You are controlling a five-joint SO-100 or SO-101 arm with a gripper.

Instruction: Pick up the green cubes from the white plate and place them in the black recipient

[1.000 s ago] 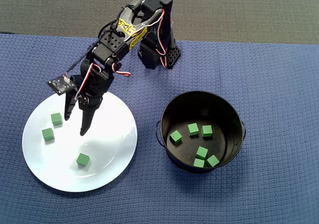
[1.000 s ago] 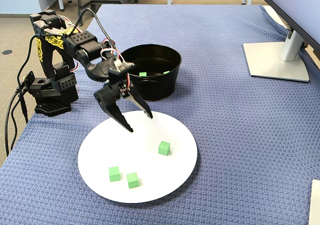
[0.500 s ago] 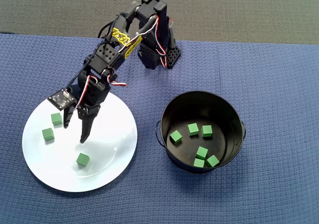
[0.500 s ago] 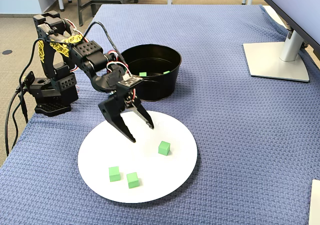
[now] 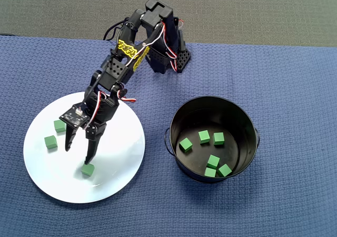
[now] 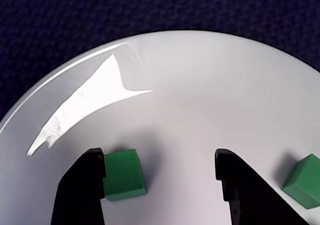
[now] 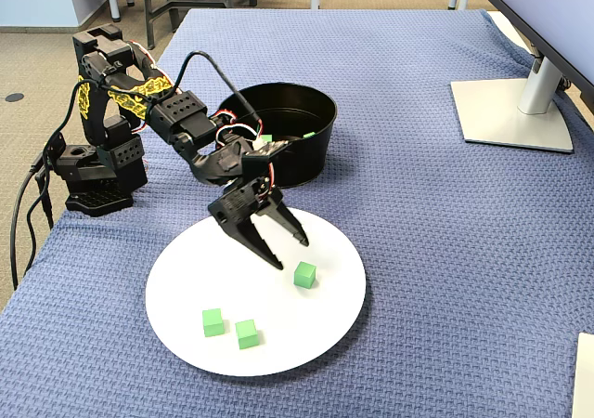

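Observation:
The white plate (image 5: 118, 152) (image 7: 320, 320) (image 6: 200, 85) lies on the blue cloth. It carries three green cubes (image 5: 59, 126) (image 5: 50, 141) (image 5: 87, 169). My gripper (image 5: 78, 154) (image 7: 289, 253) (image 6: 160, 157) is open and low over the plate. In the wrist view one cube (image 6: 122, 174) sits between the fingers, right against the left finger (image 6: 82, 185); another cube (image 6: 302, 180) lies outside the right finger. In the fixed view that first cube (image 7: 304, 274) is just beyond the tips. The black recipient (image 5: 210, 104) (image 7: 278, 163) holds several green cubes (image 5: 204, 137).
The arm's base (image 5: 168, 58) (image 7: 93, 172) stands behind the plate near the table's edge. A monitor stand (image 7: 515, 111) is at the far right in the fixed view. Blue cloth (image 5: 295, 89) covers the table.
The gripper has travelled across the plate toward the lone cube and come down just short of it. Its jaws stayed open. No cube has moved.

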